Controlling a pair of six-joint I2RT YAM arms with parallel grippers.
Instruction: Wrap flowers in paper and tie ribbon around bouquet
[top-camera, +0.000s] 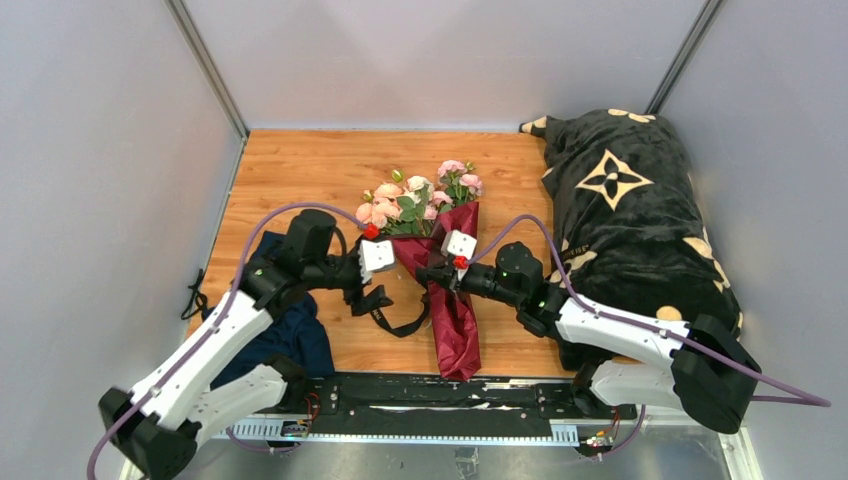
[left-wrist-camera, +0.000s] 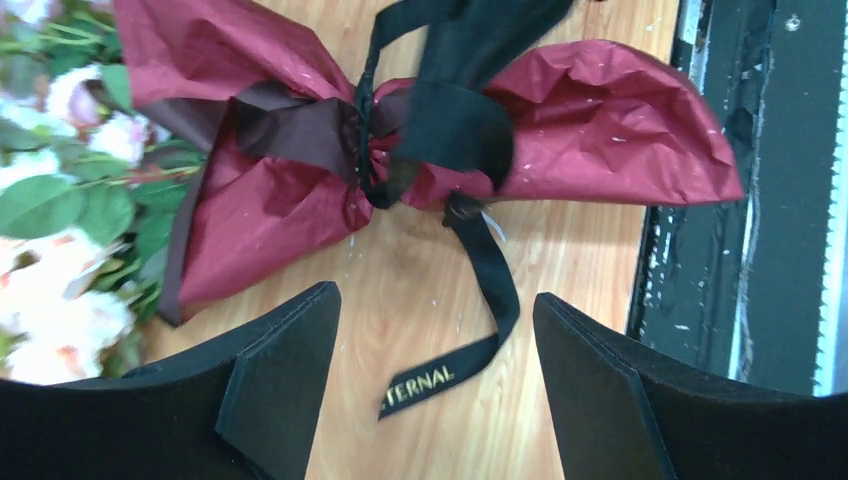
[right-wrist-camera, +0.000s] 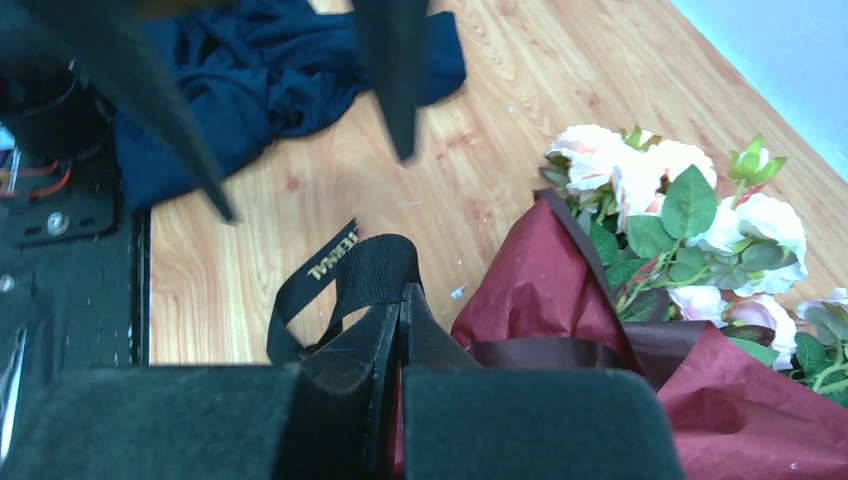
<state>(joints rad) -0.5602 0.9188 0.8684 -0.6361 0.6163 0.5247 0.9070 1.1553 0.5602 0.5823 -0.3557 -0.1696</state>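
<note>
Pale grey walls (top-camera: 450, 60) enclose a light wooden table (top-camera: 300, 170), seen from overhead. A large black blanket with cream flower shapes (top-camera: 620, 220) is heaped along the right of the frame. A crumpled navy blue cloth (top-camera: 295, 335) lies at lower left, under the left arm. In the centre lies the bouquet (top-camera: 455, 310). It is a cone of crinkly burgundy wrapping paper (top-camera: 460, 345) pointing toward the bottom edge, with pale pink roses (top-camera: 388, 192) on green leafy stems fanning out of its open end toward the top. A narrow black ribbon (left-wrist-camera: 430, 378) cinches the paper at its waist, and a loose tail printed with gold lettering trails on the wood. The left gripper (left-wrist-camera: 435, 305) hovers just beside the bouquet on its left, jaws wide apart and holding nothing. The right gripper (right-wrist-camera: 400, 300) sits at the waist from the right, jaws pressed together and apparently pinching a loop of the ribbon. The bundle looks light. The paper is likely springy and would crease or tear if squeezed, the petals would bruise easily, and the ribbon is limp and probably slick. The safest hold is the cinched waist or a ribbon tail, away from the blooms.
</note>
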